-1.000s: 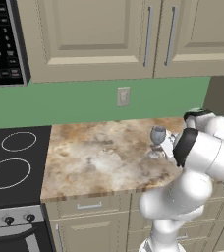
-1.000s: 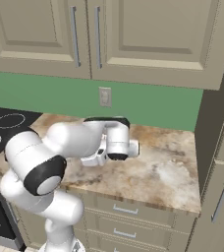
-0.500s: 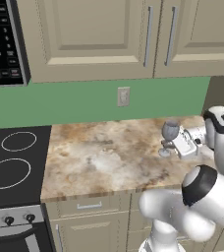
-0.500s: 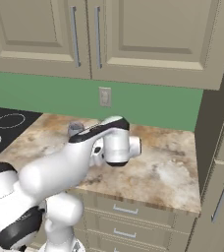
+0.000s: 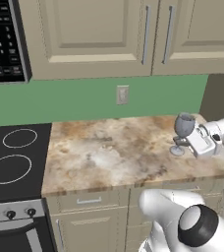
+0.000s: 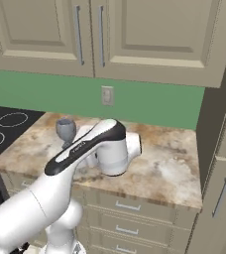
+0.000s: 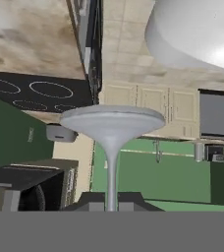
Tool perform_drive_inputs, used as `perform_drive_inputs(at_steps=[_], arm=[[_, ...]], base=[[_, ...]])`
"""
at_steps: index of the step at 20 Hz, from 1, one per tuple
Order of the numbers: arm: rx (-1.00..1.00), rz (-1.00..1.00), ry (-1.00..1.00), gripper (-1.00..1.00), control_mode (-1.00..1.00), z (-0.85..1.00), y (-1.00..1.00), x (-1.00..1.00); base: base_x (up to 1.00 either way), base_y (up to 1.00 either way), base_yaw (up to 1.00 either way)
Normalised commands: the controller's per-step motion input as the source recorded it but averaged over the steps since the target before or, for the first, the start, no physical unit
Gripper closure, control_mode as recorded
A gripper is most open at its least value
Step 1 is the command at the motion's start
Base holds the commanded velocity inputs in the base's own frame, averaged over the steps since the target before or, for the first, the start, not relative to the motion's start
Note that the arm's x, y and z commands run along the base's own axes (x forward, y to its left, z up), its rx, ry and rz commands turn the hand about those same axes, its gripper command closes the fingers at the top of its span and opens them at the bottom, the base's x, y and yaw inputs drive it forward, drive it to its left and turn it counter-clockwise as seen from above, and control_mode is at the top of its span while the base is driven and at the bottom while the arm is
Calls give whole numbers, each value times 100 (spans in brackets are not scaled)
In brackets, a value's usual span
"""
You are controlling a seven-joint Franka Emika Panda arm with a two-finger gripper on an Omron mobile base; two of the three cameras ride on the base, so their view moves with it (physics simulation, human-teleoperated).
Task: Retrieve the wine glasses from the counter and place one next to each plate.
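Taking the wall outlet (image 5: 122,94) on the green backsplash as the mark: far to its left and lower lies the black stove top (image 5: 14,160) with two ring burners, and above that the dark microwave (image 5: 4,42) hangs beside the beige upper cabinets (image 5: 99,34). Directly below the outlet spreads the mottled tan bench (image 5: 114,152), bare of other things across its middle, over drawers with small metal pulls. To the right of the outlet and lower, a wine glass (image 5: 182,133) of grey-blue glass is held upright near the bench's right part, its foot in the air, clear of the stone. The gripper (image 5: 182,141) reaches in from the right, and its jaws are closed on the thin stem. In the hand view the stem (image 7: 112,172) runs between the dark fingertips (image 7: 90,201) to the round foot. In the right base view the white arm (image 6: 87,149) crosses in front of the glass's lower half.
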Motion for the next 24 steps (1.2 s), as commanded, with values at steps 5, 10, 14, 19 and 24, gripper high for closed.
perform_drive_inputs(at_steps=[5, 10, 14, 19, 24], arm=[[0, 0, 0, 100, 100, 0, 0, 0], [0, 0, 0, 100, 100, 0, 0, 0], [0, 0, 0, 100, 100, 0, 0, 0], [0, 0, 0, 100, 100, 0, 0, 0], [0, 0, 0, 100, 100, 0, 0, 0]], base=[[-96, 0, 1], [-100, 0, 4], [-100, 45, 4], [-100, 100, 0], [-82, 100, 26]])
